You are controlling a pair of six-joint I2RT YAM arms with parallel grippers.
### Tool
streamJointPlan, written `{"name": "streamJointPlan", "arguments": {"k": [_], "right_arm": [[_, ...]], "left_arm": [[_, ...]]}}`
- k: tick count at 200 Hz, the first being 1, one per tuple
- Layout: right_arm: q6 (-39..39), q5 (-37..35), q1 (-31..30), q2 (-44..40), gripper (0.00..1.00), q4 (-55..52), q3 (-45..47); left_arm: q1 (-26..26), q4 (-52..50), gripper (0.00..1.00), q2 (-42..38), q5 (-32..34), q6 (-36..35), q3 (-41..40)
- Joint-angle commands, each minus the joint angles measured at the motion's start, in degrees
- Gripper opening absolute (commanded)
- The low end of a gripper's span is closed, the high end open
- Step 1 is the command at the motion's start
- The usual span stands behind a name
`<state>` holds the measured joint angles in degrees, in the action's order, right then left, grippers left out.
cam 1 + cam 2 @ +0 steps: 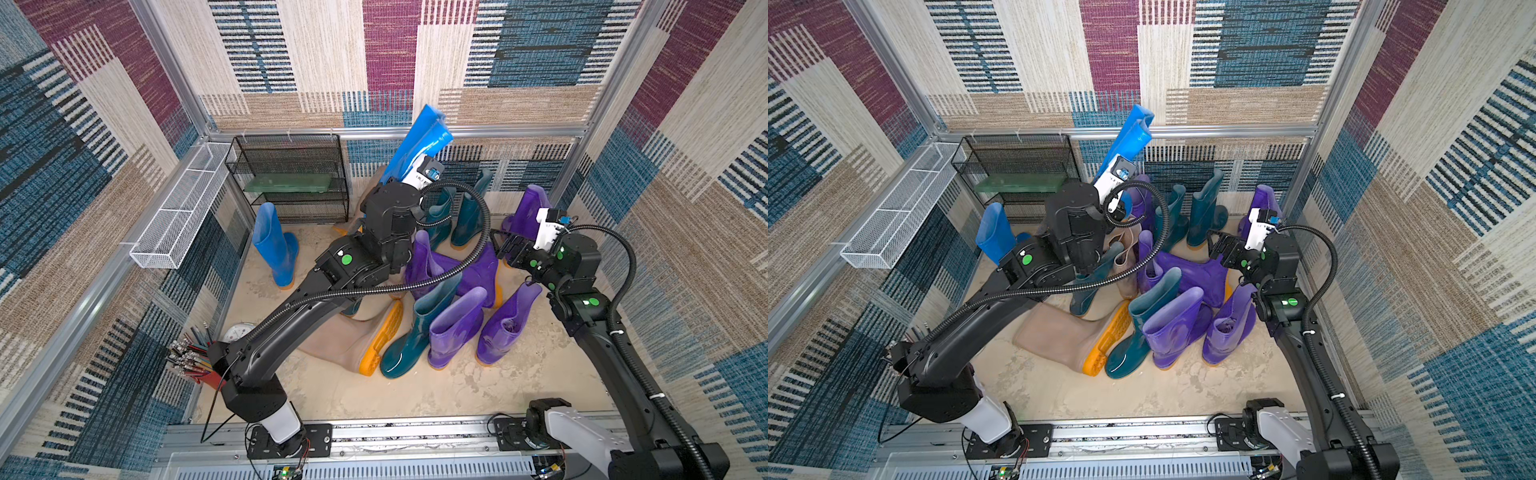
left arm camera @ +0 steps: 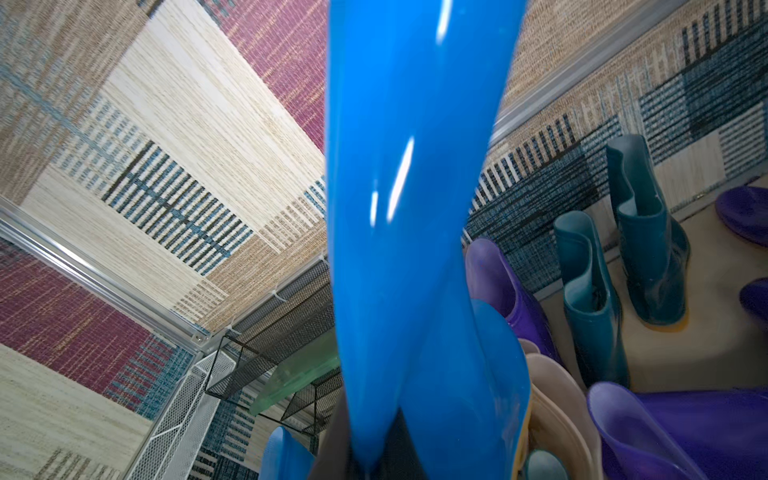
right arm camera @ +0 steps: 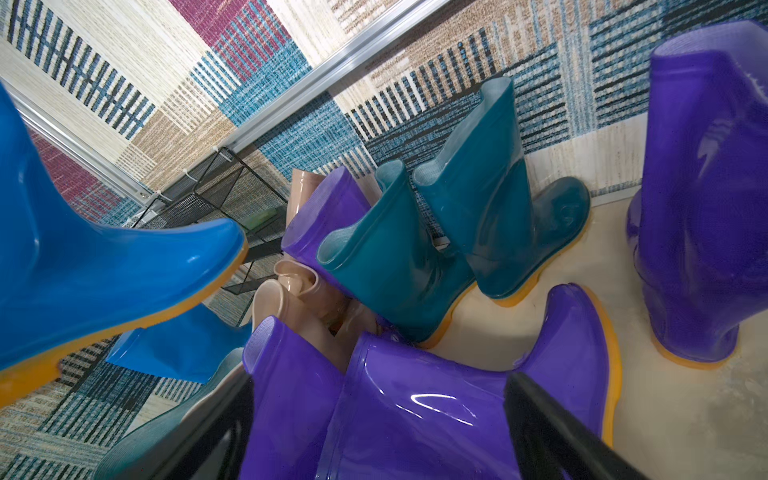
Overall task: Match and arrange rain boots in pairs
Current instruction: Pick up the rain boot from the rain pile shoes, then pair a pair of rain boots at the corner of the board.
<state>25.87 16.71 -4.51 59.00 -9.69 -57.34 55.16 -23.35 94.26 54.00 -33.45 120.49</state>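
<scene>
Left wrist view: pinching blue boot (image 2: 407,166) mid-frame with left hand (image 2: 374,461). In a top view, right hand (image 1: 503,246) spread over purple boots (image 1: 482,282), right of centre. Looks early: teal boots (image 1: 467,220) together upper centre, rest heaped.

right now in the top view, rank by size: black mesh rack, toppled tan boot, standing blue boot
black mesh rack
toppled tan boot, partly behind the left arm
standing blue boot, nearly alike, unsure
</scene>
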Motion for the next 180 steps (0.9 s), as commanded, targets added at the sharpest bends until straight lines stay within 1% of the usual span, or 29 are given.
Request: {"name": "streamJointPlan", "arguments": {"k": [1, 15, 45, 74, 95, 128, 143, 160, 180], "right_arm": [[-0.27, -1.15, -0.47, 0.14, 0.97, 1.74, -0.1], [-0.21, -1.14, -0.82, 0.13, 0.97, 1.92, 0.12], [-0.11, -1.18, -2.19, 0.26, 0.97, 2.4, 0.36], [-1.01, -1.97, -4.53, 0.5, 0.96, 2.22, -0.13], [-1.49, -2.74, -6.22, 0.68, 0.96, 2.07, -0.45], [-1.67, -2.74, -8.31, 0.93, 0.95, 2.21, -0.52], [-2.07, -3.07, -9.5, 1.14, 0.95, 2.22, -0.4], [-2.46, -3.73, -10.75, 1.54, 0.95, 2.21, -0.02], [-2.56, -3.85, -11.69, 2.16, 0.95, 3.35, 1.0]], "left_arm": [[-0.21, 6.73, 0.0, -1.75, 3.13, -2.91, 1.62], [-0.93, 5.73, 0.0, -3.05, 4.09, -1.74, 1.42], [-6.19, -4.2, 0.0, -7.3, 2.37, 8.81, 1.53], [-13.23, -15.38, 0.0, -10.07, -3.13, 20.11, 1.88], [-19.95, -21.74, 0.0, -11.51, -9.91, 28.4, 0.28], [-31.76, -24.67, 0.0, -12.15, -19.61, 37.32, -5.34], [-36.61, -23.69, 0.0, -11.95, -23.9, 40.06, -8.36], [-39.97, -20.69, 0.0, -11.35, -28.36, 40.75, -12.06], [-41.57, -17.67, 0.0, -9.98, -33.09, 39.83, -14.67]]}}
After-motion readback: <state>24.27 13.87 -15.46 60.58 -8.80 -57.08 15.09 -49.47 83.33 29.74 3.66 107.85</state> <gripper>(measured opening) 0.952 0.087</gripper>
